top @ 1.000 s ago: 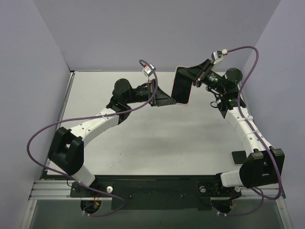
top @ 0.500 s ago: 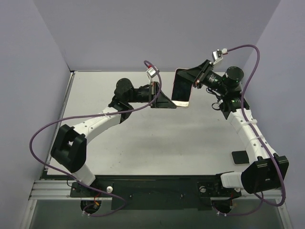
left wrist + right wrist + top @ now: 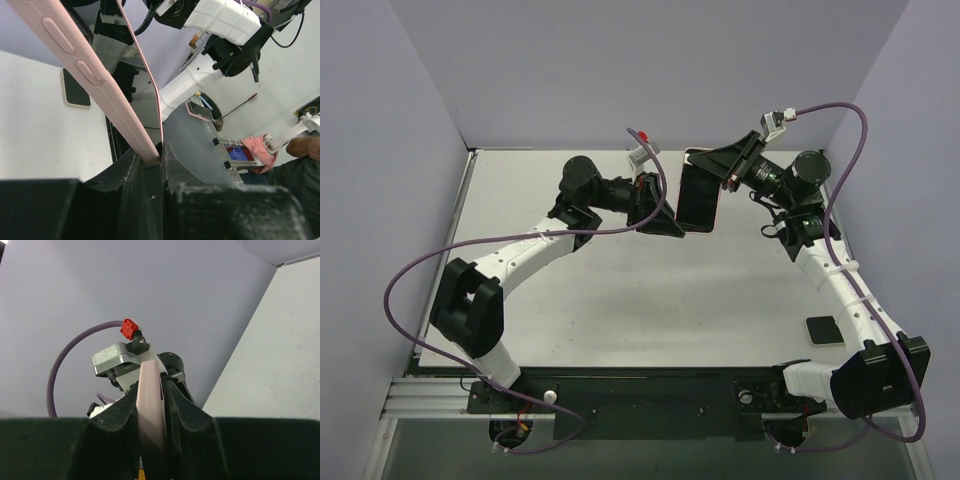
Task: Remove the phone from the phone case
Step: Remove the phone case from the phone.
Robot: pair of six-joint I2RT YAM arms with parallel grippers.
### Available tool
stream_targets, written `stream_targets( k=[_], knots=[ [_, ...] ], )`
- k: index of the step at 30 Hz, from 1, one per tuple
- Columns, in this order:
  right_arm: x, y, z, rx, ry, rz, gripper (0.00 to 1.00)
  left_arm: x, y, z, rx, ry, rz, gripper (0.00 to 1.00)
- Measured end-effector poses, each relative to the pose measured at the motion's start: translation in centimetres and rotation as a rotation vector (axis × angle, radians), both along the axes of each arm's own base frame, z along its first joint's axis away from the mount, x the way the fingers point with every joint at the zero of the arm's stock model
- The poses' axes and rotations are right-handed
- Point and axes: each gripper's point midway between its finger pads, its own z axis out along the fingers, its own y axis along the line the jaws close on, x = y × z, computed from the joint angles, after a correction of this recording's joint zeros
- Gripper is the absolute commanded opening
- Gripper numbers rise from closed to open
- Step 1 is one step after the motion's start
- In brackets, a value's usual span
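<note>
The phone, dark screen up, sits in its pink case [image 3: 698, 192] and is held in the air above the back of the table. My left gripper [image 3: 672, 222] is shut on the case's lower left corner. In the left wrist view the pink case edge [image 3: 85, 70], with its side buttons, runs down into the shut jaws of that gripper [image 3: 154, 156]. My right gripper [image 3: 724, 172] is shut on the case's upper right edge. In the right wrist view the pink case [image 3: 151, 405] stands between the fingers of that gripper [image 3: 152, 390]. I cannot tell whether the phone has come loose from the case.
A small flat dark pad with a pale rim [image 3: 823, 330] lies on the white table [image 3: 620, 290] near the right arm's base, and also shows in the left wrist view [image 3: 76, 90]. Purple walls close the table at the back and sides.
The cased phone has shifted slightly left and down. My left gripper has dropped lower along its left edge to the bottom corner. The right arm's elbow has swung to the right.
</note>
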Motion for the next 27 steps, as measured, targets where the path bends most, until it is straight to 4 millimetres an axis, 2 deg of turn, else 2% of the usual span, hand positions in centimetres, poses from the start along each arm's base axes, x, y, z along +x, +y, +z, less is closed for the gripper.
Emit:
stream_targets(
  k=[8, 19, 23, 27],
  knots=[
    [-0.4, 0.1, 0.5, 0.116, 0.033, 0.027, 0.0, -0.3, 0.2, 0.1, -0.003, -0.122, -0.047, 0.0],
    [-0.8, 0.4, 1.7, 0.176, 0.055, 0.044, 0.0, -0.8, 0.4, 1.2, -0.032, -0.243, -0.11, 0.0],
    [-1.0, 0.4, 2.3, 0.197, 0.039, 0.052, 0.0, -0.5, 0.3, 0.9, -0.027, -0.268, -0.103, 0.0],
    [-0.8, 0.5, 2.0, 0.193, 0.048, 0.053, 0.0, -0.2, 0.2, 0.2, -0.01, -0.278, -0.097, 0.0]
  ],
)
